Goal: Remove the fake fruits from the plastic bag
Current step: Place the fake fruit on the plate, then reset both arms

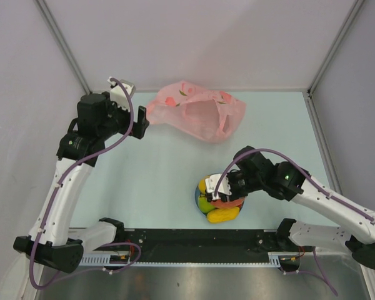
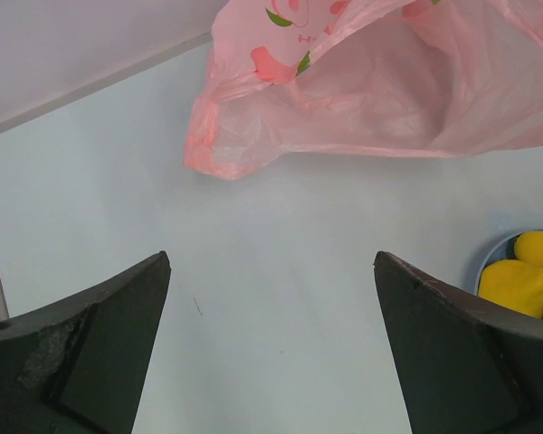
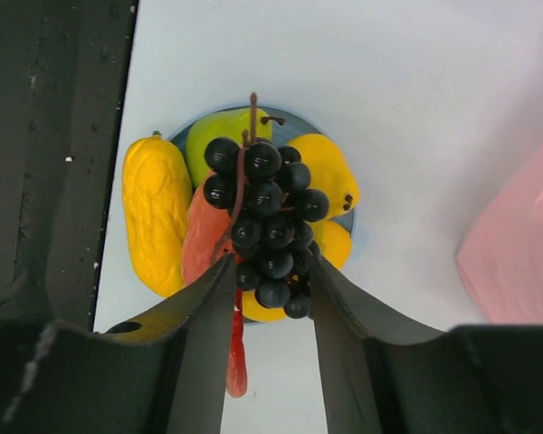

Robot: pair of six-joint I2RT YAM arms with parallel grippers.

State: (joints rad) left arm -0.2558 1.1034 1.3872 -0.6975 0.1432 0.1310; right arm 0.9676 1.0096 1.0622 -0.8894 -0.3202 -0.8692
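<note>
The pink plastic bag (image 1: 197, 112) lies crumpled at the back of the table, its mouth gaping in the left wrist view (image 2: 371, 90). The fake fruits are heaped on a blue plate (image 1: 197, 195): a long yellow one (image 3: 154, 217), a green one (image 3: 208, 136), a yellow one (image 3: 330, 172), a red slice (image 3: 204, 235) and a dark grape bunch (image 3: 267, 212) on top. My right gripper (image 3: 271, 262) hangs over the heap, jaws parted, its tips flanking the bunch's lower end. My left gripper (image 2: 271, 262) stands wide open and bare beside the bag's left end (image 1: 140, 122).
The white walls of the enclosure close in the table at the back and both sides. A black rail (image 1: 194, 240) carrying the arm bases runs along the near edge. The plate's rim (image 2: 489, 262) with yellow fruits (image 2: 520, 280) shows at the right in the left wrist view.
</note>
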